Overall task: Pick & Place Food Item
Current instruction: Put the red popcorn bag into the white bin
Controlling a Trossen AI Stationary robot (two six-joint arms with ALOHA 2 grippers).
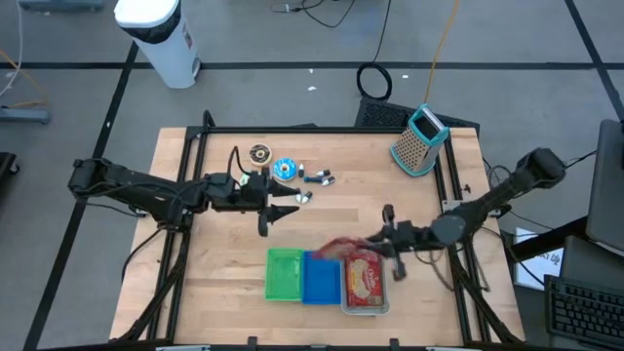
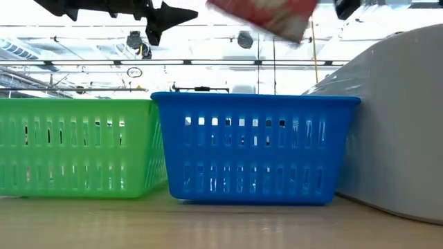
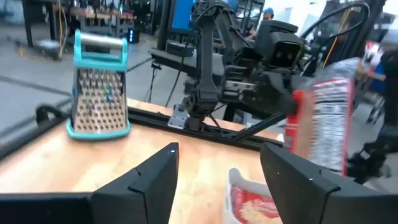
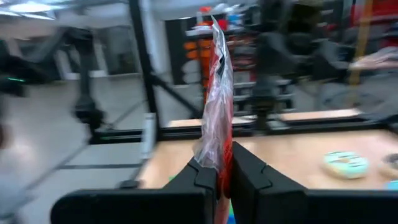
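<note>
Red snack bag (image 4: 214, 106) pinched upright between right gripper's (image 4: 222, 163) fingers.

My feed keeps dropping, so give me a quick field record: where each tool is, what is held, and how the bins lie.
right tool: shut on the red snack bag, held above the blue basket
left tool: open, empty, over bare table left of centre
bins: green basket and blue basket side by side, touching; grey tray of packaged food at the blue basket's right
other items: cheese grater upright at the far right corner; small toy foods near the far edge
</note>
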